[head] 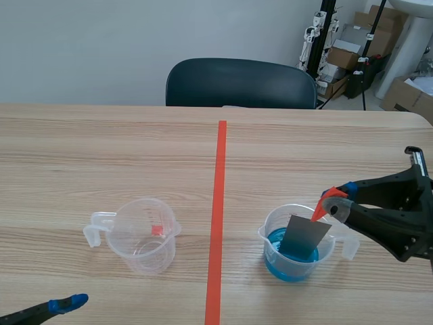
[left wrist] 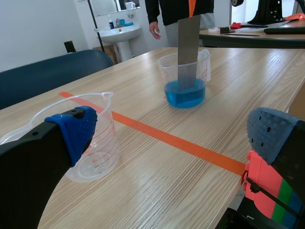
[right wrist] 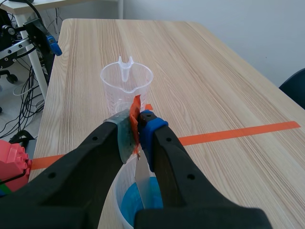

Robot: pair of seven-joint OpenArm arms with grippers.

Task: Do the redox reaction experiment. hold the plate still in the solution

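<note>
My own right fingers (right wrist: pixel 167 157) hide most of the plate (right wrist: pixel 141 177) in the right wrist view. Only a thin sliver shows below the pads (right wrist: pixel 151 125). They also cover much of the filled beaker (right wrist: pixel 117 200) and its blue solution (right wrist: pixel 129 206), which the picture's edge cuts off too. I cannot tell there how deep the plate sits.

In the left wrist view the orange tab above the plate runs out of frame. A person (left wrist: pixel 176 9) beyond the surface (left wrist: pixel 157 181) is cut to a dark torso and one hand (left wrist: pixel 153 29). One of my left fingers (left wrist: pixel 43 167) hides part of the empty beaker (left wrist: pixel 97 143).

The scene view shows only their blue tip (head: pixel 67 302), and the empty beaker's scale is too small to read.
</note>
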